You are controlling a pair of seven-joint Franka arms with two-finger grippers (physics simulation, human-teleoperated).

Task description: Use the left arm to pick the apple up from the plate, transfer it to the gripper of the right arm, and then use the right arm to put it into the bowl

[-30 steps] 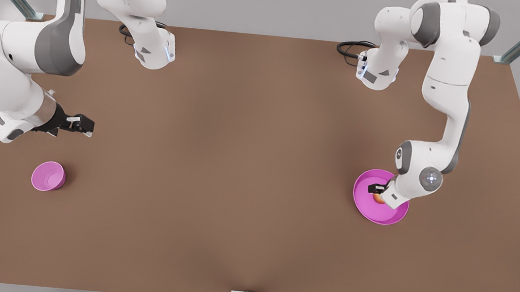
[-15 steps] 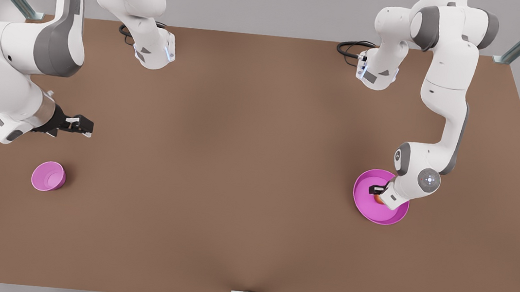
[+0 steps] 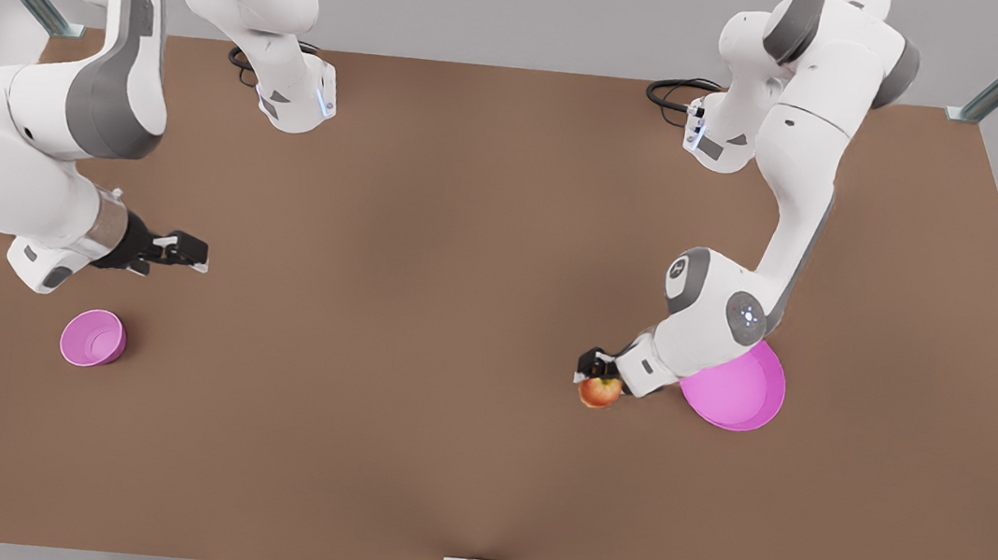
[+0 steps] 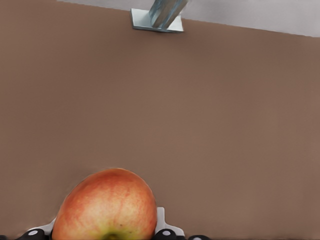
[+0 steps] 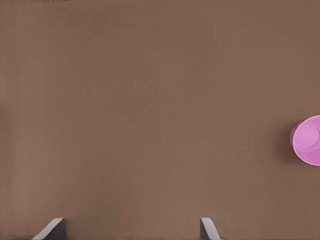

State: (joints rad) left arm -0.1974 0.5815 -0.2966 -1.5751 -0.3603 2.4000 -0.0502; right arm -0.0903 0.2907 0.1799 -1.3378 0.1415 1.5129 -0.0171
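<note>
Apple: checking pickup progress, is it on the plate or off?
Off: the left pincer holds the apple beside the plate.

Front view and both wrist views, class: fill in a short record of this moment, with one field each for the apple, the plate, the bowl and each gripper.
apple: held off the plate, over bare table
plate: on the front view's right, partly behind the left arm
bowl: on the front view's left, upright, nothing in it
left gripper: shut on the apple, beside the plate
right gripper: open, above the table near the bowl
table: brown surface
</note>
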